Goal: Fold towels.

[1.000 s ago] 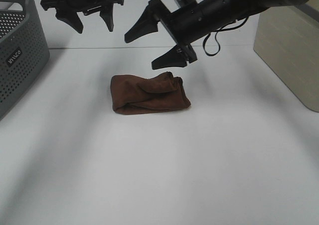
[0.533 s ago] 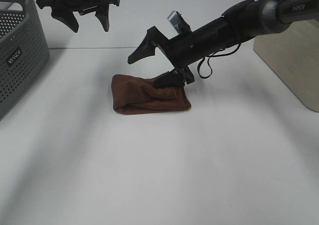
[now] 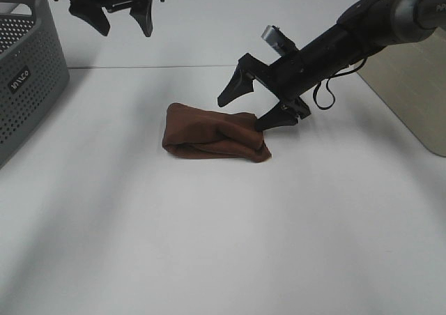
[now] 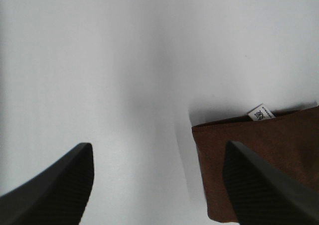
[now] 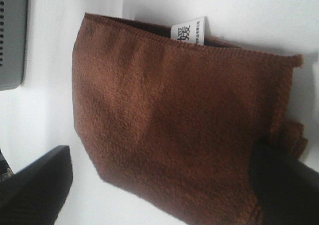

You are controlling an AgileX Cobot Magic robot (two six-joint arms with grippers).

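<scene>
The dark reddish-brown towel (image 3: 209, 134) lies loosely crumpled in uneven folds on the white table (image 3: 223, 245). My right gripper (image 3: 254, 106) is open and low over the towel's right end, with its lower finger (image 3: 277, 117) touching that end. In the right wrist view the towel (image 5: 174, 115) fills the space between the open fingers, and its white tag (image 5: 188, 32) shows at the far edge. My left gripper (image 3: 122, 12) is open and hangs high at the back left, away from the towel. In the left wrist view the towel (image 4: 269, 135) and its tag (image 4: 261, 113) show.
A grey perforated basket (image 3: 28, 71) stands at the left edge of the table. A beige box (image 3: 411, 71) stands at the right edge. A white wall rises behind the table.
My right gripper has come down and moved right along the towel to its right end. The towel is flatter and has shifted slightly right. My left gripper has risen a little.
</scene>
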